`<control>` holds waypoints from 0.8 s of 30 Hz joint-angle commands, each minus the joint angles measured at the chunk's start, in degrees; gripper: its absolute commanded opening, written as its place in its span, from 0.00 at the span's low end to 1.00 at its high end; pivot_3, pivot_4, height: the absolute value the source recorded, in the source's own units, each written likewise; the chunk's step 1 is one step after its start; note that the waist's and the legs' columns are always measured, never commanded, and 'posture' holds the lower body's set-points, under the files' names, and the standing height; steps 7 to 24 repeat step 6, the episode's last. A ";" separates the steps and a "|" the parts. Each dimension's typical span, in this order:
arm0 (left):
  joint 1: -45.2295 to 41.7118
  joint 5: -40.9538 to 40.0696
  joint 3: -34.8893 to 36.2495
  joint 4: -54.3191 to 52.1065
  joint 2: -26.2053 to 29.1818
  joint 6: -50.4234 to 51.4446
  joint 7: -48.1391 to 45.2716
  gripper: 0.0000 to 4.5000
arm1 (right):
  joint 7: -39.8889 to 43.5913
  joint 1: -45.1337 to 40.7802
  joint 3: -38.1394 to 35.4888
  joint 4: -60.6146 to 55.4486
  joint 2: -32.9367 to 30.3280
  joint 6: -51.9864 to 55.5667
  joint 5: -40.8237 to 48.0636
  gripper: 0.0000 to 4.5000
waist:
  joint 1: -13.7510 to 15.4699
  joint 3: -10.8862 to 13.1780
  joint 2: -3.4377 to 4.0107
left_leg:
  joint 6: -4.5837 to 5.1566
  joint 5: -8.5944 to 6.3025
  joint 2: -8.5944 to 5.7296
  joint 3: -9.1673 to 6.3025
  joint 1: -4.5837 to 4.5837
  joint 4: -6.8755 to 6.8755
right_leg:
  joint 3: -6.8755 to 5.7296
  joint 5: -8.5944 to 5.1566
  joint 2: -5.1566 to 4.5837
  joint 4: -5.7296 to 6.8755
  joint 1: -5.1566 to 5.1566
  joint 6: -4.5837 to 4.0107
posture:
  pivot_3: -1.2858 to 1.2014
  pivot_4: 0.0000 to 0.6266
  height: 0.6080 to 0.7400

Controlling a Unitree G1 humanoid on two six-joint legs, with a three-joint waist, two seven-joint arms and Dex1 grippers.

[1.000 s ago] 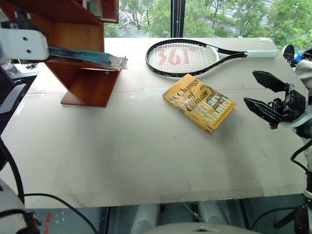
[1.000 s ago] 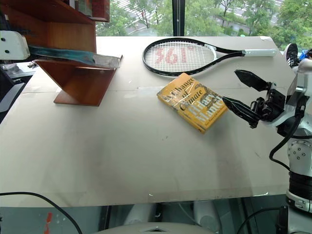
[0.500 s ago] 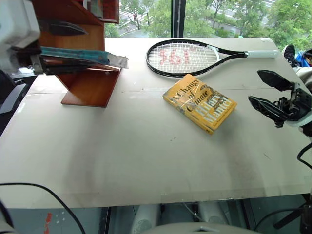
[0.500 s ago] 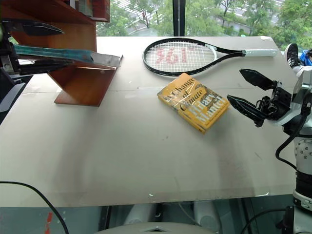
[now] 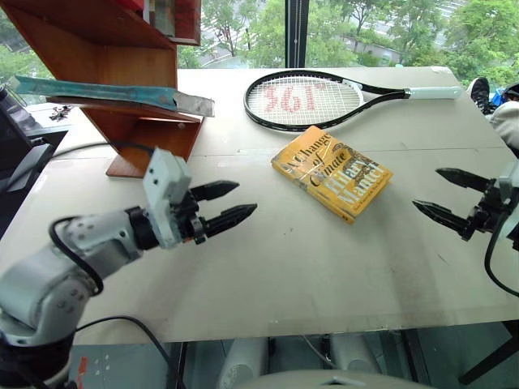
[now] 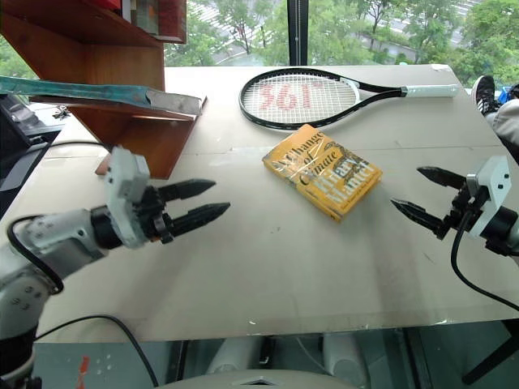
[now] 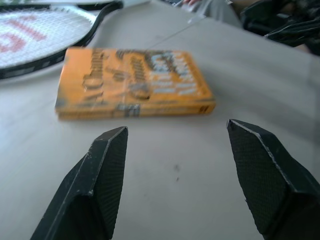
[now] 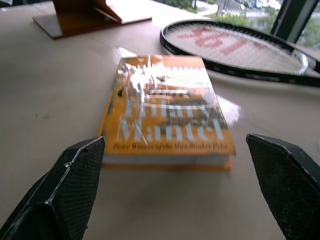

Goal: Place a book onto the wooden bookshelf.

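The book (image 5: 113, 91), teal-green with a glossy clear wrap, lies flat on a slanted board of the wooden bookshelf (image 5: 122, 57), which stands at the far left corner of the table (image 5: 268, 267). One end of the book overhangs the board's edge toward the table centre. No gripper touches it.

A yellow book (image 5: 332, 170) with dark title lettering lies near the table centre. A tennis racket (image 5: 324, 96) lies behind it, along the far edge.

The left gripper (image 5: 229, 204) hangs over the table in front of the shelf, fingers spread, holding nothing, pointed toward the yellow book. The right gripper (image 6: 422, 197) hangs near the right edge, fingers spread wide and empty, also facing the yellow book.

Judgement: placement appears complete.

Risks:
- The overhanging end is unsupported. A knock from the left arm, which is near the shelf, could tip the book off the board.
- The glossy wrap is probably slippery; on a slanted board, the book may slide.
- Both grippers face the yellow book; closing on it would take the wrong item.
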 commanded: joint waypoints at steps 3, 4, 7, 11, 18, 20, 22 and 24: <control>8.93 8.59 4.13 5.31 1.33 -8.30 -6.41 0.72 | 2.20 7.32 -7.29 2.15 -2.36 -2.28 -2.91 1.00 | 0.50 -0.01 0.01 | 0.01 -0.01 0.02 0.10 0.21 -0.22 | 0.05 -0.01 0.00 -0.07 0.10 -0.03 | 0.52 0.24 1.00; 9.82 9.71 4.06 6.04 1.50 -9.46 -7.41 0.72 | 2.51 8.10 -7.67 2.68 -2.38 -2.41 -3.16 1.00 | 0.52 -0.01 0.00 | 0.02 -0.01 0.02 0.12 0.29 -0.28 | 0.07 -0.04 -0.01 -0.10 0.17 -0.07 | 0.52 0.24 1.00; 10.11 10.87 3.60 6.71 0.95 -10.45 -7.88 0.72 | 2.72 8.66 -7.83 4.22 -2.45 -3.17 -3.85 1.00 | 0.54 -0.01 0.00 | 0.02 -0.01 0.05 0.12 0.40 -0.29 | 0.05 -0.09 -0.01 -0.18 0.33 -0.14 | 0.52 0.24 1.00; 10.11 10.87 3.60 6.71 0.95 -10.45 -7.88 0.72 | 2.72 8.66 -7.83 4.22 -2.45 -3.17 -3.85 1.00 | 0.54 -0.01 0.00 | 0.02 -0.01 0.05 0.12 0.40 -0.29 | 0.05 -0.09 -0.01 -0.18 0.33 -0.14 | 0.52 0.24 1.00; 10.11 10.87 3.60 6.71 0.95 -10.45 -7.88 0.72 | 2.72 8.66 -7.83 4.22 -2.45 -3.17 -3.85 1.00 | 0.54 -0.01 0.00 | 0.02 -0.01 0.05 0.12 0.40 -0.29 | 0.05 -0.09 -0.01 -0.18 0.33 -0.14 | 0.52 0.24 1.00; 10.11 10.87 3.60 6.71 0.95 -10.45 -7.88 0.72 | 2.72 8.66 -7.83 4.22 -2.45 -3.17 -3.85 1.00 | 0.54 -0.01 0.00 | 0.02 -0.01 0.05 0.12 0.40 -0.29 | 0.05 -0.09 -0.01 -0.18 0.33 -0.14 | 0.52 0.24 1.00; 10.11 10.87 3.60 6.71 0.95 -10.45 -7.88 0.72 | 2.72 8.66 -7.83 4.22 -2.45 -3.17 -3.85 1.00 | 0.54 -0.01 0.00 | 0.02 -0.01 0.05 0.12 0.40 -0.29 | 0.05 -0.09 -0.01 -0.18 0.33 -0.14 | 0.52 0.24 1.00; 10.11 10.87 3.60 6.71 0.95 -10.45 -7.88 0.72 | 2.72 8.66 -7.83 4.22 -2.45 -3.17 -3.85 1.00 | 0.54 -0.01 0.00 | 0.02 -0.01 0.05 0.12 0.40 -0.29 | 0.05 -0.09 -0.01 -0.18 0.33 -0.14 | 0.52 0.24 1.00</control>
